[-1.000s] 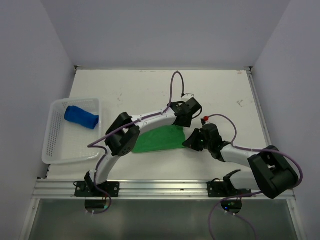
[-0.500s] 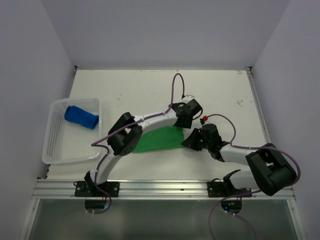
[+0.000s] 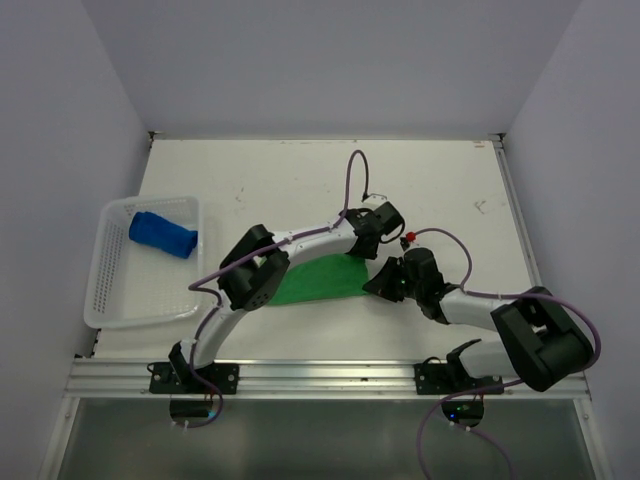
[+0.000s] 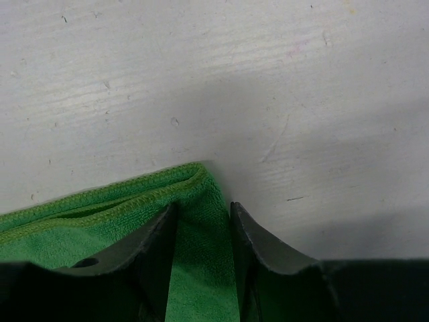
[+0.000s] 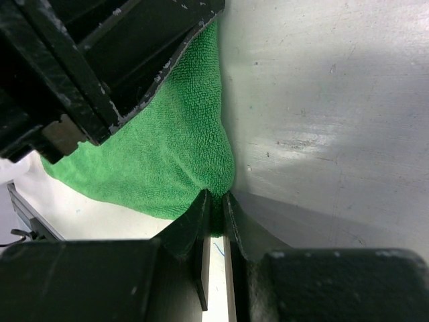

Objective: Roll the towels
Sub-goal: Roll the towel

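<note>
The green towel (image 3: 318,280) lies flat on the white table, partly under the left arm. My left gripper (image 3: 362,248) is down at its far right corner. In the left wrist view the left gripper (image 4: 203,208) is open, with the flat green towel (image 4: 100,215) lying between its fingers. My right gripper (image 3: 378,285) is at the towel's near right corner. The right gripper (image 5: 216,196) is shut, pinching the green towel (image 5: 167,154) at a bunched tip. The blue towel (image 3: 162,233) lies rolled in the basket.
A white mesh basket (image 3: 115,290) stands at the table's left edge. The left arm's elbow (image 3: 250,275) hangs over the green towel's left part. The black body of the left gripper (image 5: 114,60) fills the upper left of the right wrist view.
The left gripper has shifted slightly left and down onto the towel's far right corner, and its jaws have narrowed. The right gripper has edged a little left, keeping its pinch.
</note>
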Tool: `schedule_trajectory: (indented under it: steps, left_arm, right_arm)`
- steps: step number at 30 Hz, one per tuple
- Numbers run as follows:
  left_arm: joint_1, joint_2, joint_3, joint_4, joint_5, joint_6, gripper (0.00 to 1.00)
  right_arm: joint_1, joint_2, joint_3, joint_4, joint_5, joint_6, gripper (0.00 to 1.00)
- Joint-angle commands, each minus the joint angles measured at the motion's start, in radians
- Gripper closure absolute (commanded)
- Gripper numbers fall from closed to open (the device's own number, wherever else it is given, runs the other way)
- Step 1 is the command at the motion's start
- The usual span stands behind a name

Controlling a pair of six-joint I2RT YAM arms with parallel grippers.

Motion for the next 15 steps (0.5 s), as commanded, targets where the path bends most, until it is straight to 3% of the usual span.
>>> schedule_trajectory:
  steps: [1, 12, 15]
  left_arm:
    - [-0.007, 0.035, 0.020, -0.030, -0.020, 0.018, 0.61]
    - [0.010, 0.089, 0.139, -0.051, 0.040, 0.049, 1.00]
    - [0.025, 0.067, 0.148, -0.019, 0.091, 0.043, 1.00]
  right_arm:
    - [0.001, 0.012, -0.041, -0.149, 0.050, -0.062, 0.88]
    - [0.018, -0.097, 0.019, -0.323, 0.141, -0.143, 0.97]
    - [0.036, -0.139, 0.039, -0.406, 0.187, -0.164, 1.00]
